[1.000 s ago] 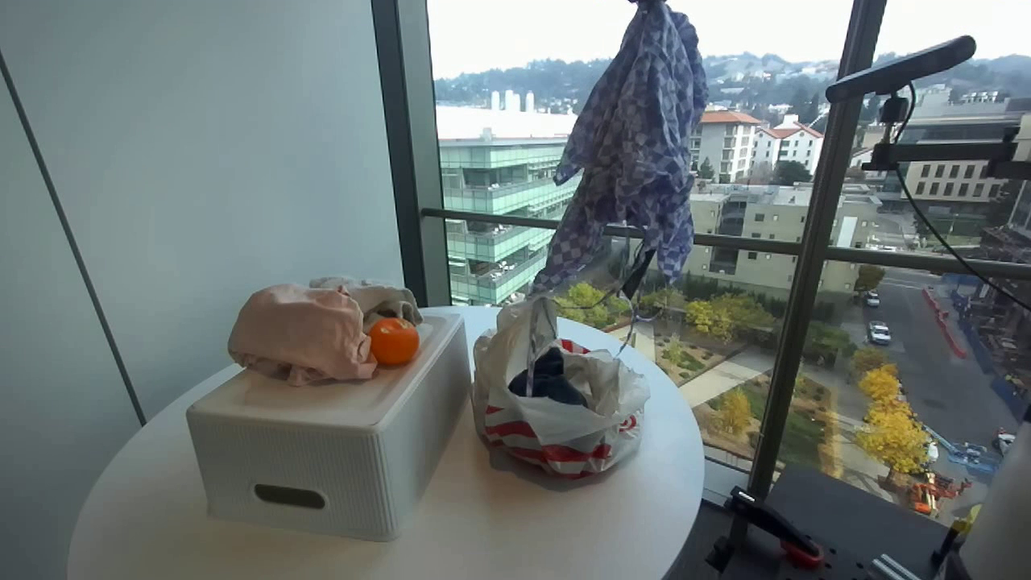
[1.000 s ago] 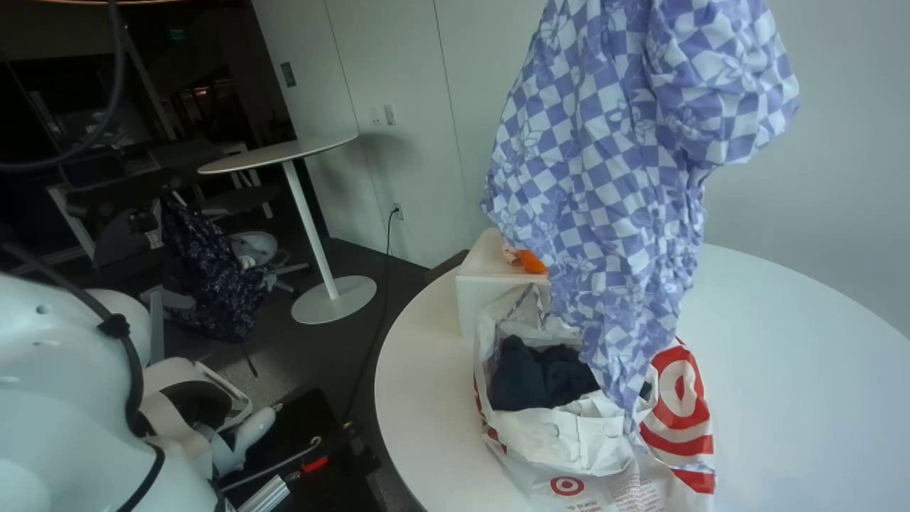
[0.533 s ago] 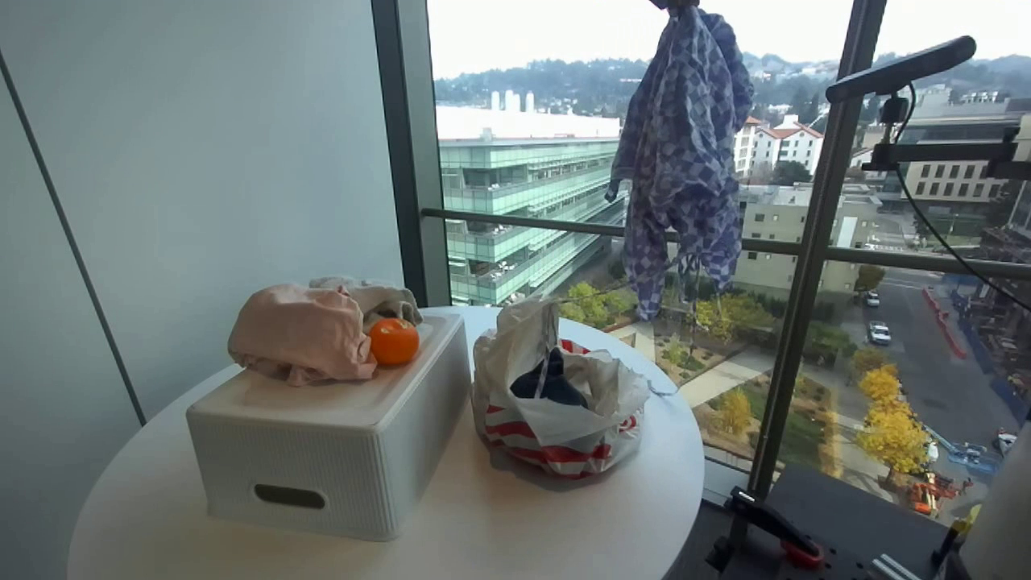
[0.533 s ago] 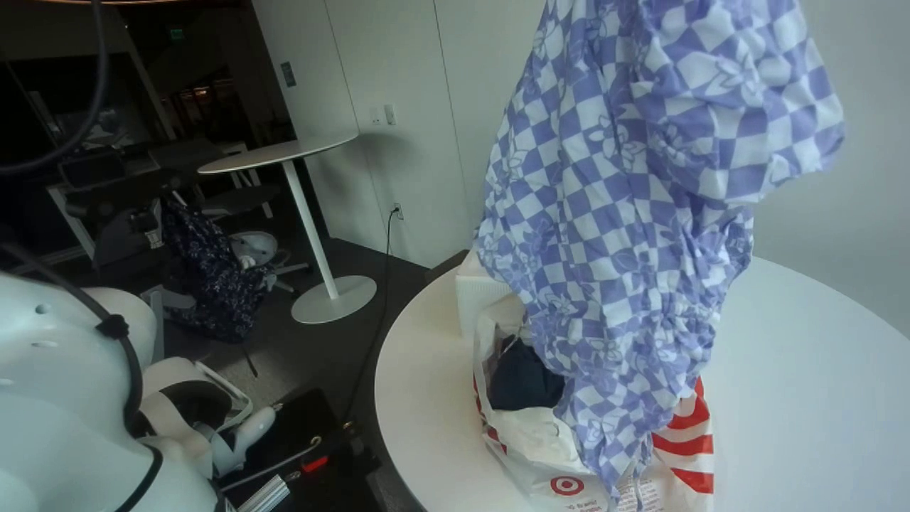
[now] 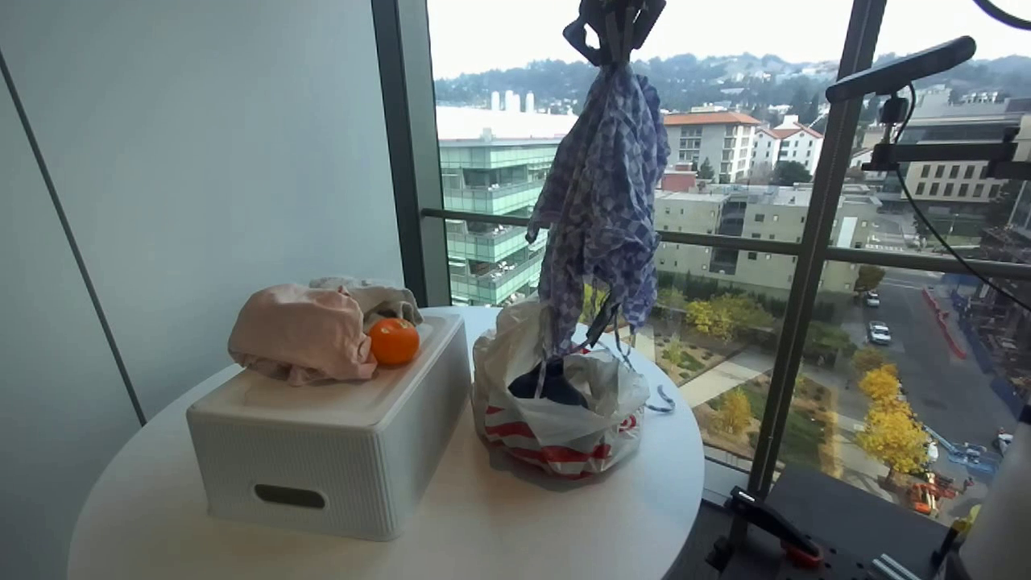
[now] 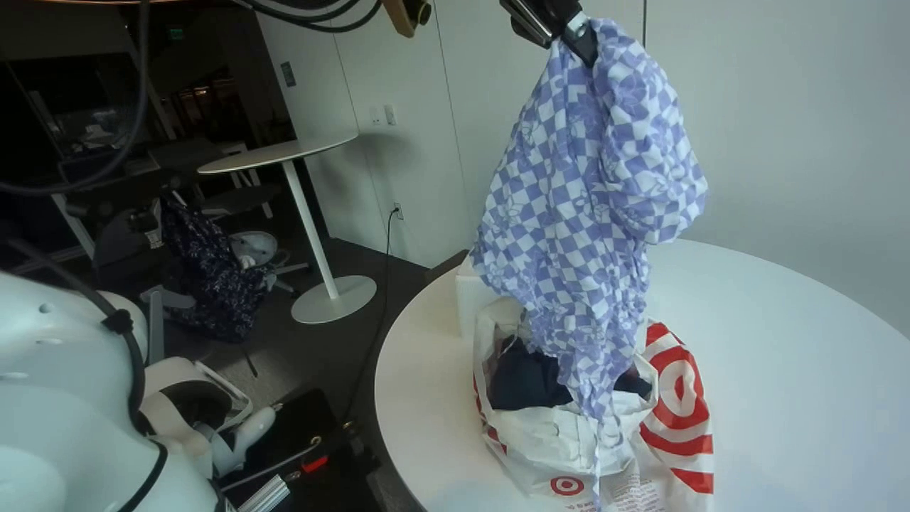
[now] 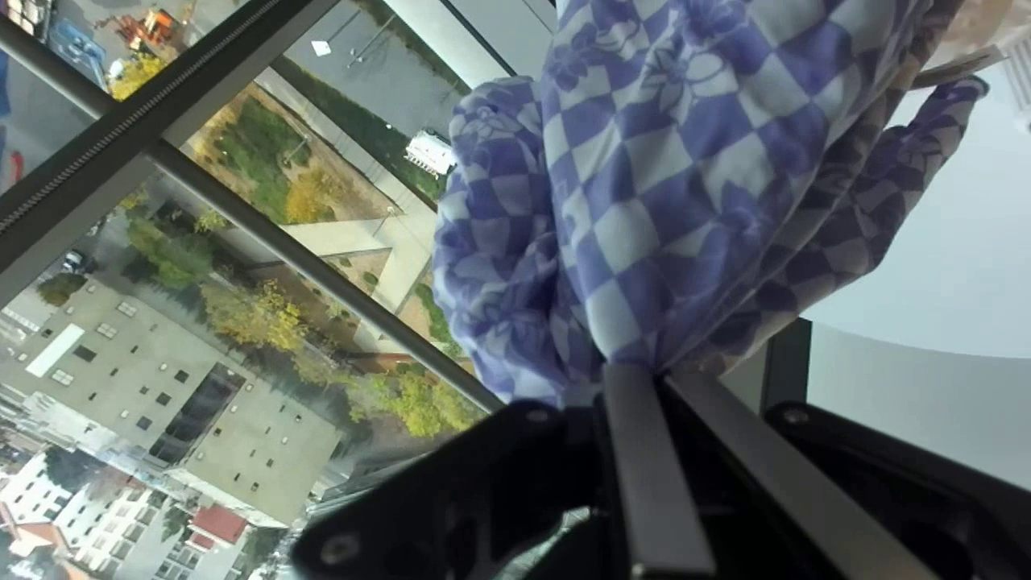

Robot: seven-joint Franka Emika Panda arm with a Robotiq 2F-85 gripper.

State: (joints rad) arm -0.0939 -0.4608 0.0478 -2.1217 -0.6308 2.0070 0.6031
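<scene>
I have the gripper (image 7: 656,372) clamped on the checked cloth (image 6: 583,206); it hangs over the plastic bag (image 5: 564,439), long axis near vertical, loose end pointing down. Purple-and-white checks, floral print, crumpled, bunched tight at the grip, fuller below.

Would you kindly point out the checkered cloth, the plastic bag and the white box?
Checkered cloth (image 7: 676,177), wrist view: its broad central fold.
Plastic bag (image 6: 551,439), an exterior view: its white front.
White box (image 5: 290,455), an exterior view: its front wall.
</scene>
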